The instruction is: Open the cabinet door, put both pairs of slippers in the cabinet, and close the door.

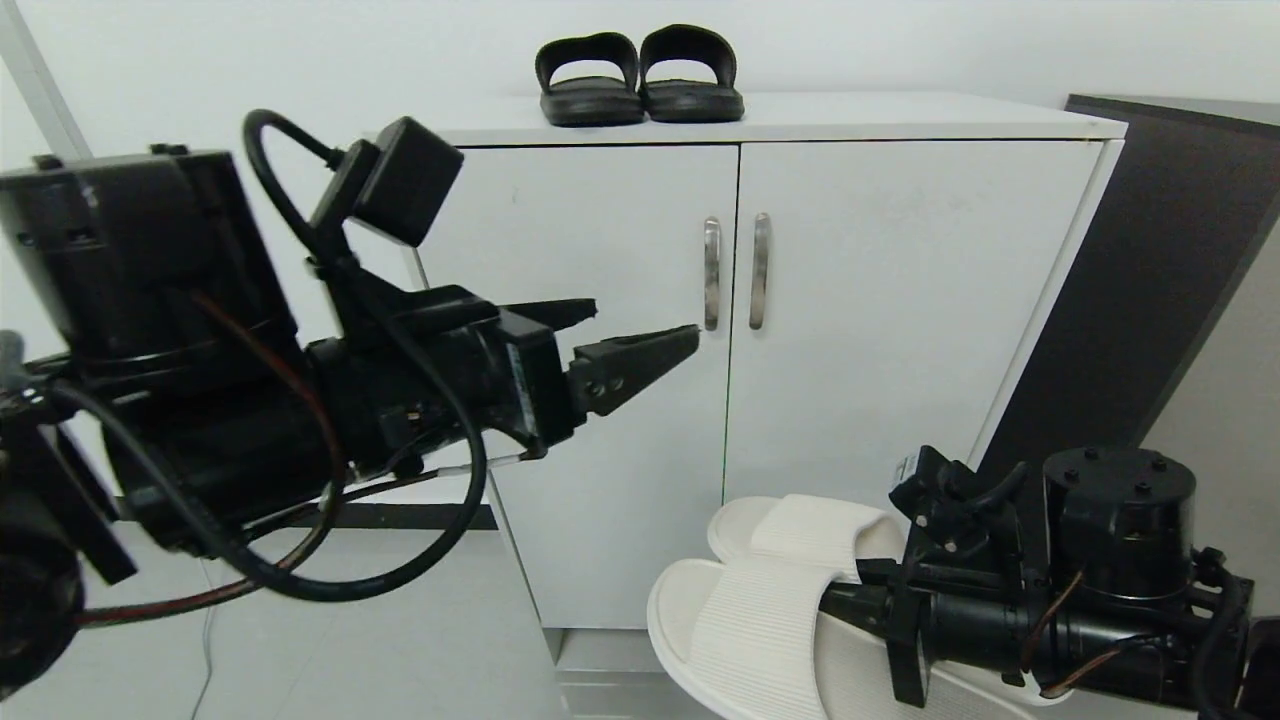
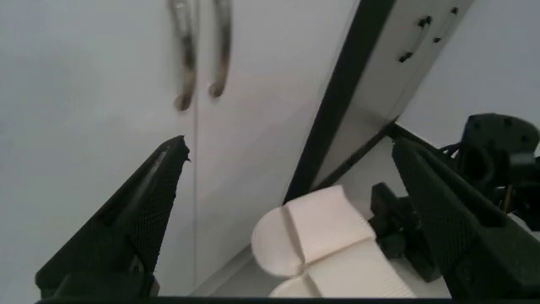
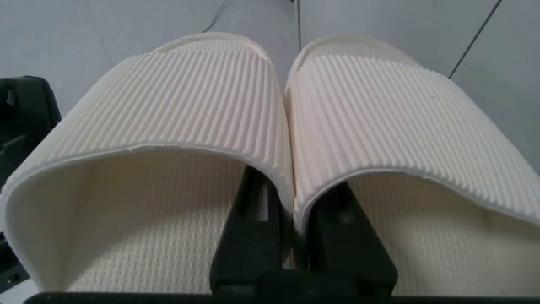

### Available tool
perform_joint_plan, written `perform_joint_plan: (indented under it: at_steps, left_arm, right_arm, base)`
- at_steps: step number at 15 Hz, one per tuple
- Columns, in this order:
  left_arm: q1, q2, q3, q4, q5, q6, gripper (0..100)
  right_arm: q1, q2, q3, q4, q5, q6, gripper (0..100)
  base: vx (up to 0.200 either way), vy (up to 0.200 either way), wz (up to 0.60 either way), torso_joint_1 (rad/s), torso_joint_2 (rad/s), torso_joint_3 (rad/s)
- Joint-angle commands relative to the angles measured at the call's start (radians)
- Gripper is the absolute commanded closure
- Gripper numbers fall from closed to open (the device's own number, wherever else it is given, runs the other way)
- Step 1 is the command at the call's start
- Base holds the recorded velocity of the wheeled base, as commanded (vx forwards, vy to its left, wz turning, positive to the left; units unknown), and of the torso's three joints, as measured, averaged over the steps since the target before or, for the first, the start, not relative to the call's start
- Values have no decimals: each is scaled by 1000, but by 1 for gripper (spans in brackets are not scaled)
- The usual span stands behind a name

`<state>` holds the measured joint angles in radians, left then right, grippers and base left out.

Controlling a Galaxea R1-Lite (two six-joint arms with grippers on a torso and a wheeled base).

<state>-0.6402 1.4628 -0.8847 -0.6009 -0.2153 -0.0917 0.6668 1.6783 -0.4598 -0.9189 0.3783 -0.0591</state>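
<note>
Opening the cabinet door, by the look of it: both doors shut, nothing put inside yet. Black slippers side by side on top of the cabinet, above the left door. White slippers low in front of the cabinet's right door, apart from it, gripped as a pair by the right gripper, one finger under each strap and the two inner strap walls clamped between them. Left gripper level with the lower end of the cabinet's left handle, fingers spread wide, tips near the handle but apart from it, holding nothing. Next, probably: bring the spread fingers to either side of that handle bar, close on it, then pull along the door's arc. Calls for squaring up on the thin upright bar without catching the right handle just beside it, and for keeping the white pair back from the cabinet front, clear of the swing
</note>
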Motion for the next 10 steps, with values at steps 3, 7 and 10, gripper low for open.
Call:
perform_joint_plan:
  at_steps: [3,7,10]
  left_arm:
    - [-7,148,-175,44,-111,-6,0]
    - [-19,251,-343,93,-234,-108,0]
    - [-19,330,-453,101,-269,-141,0]
  right_arm:
    - [-1,17,0,-1,1,1,100]
    - [-1,12,0,-1,1,-1,100]
    - [0,11,0,-1,-1,-1,100]
  base:
    - [0,0,0,0,0,0]
    - [0,0,0,0,0,0]
    - [0,0,0,0,0,0]
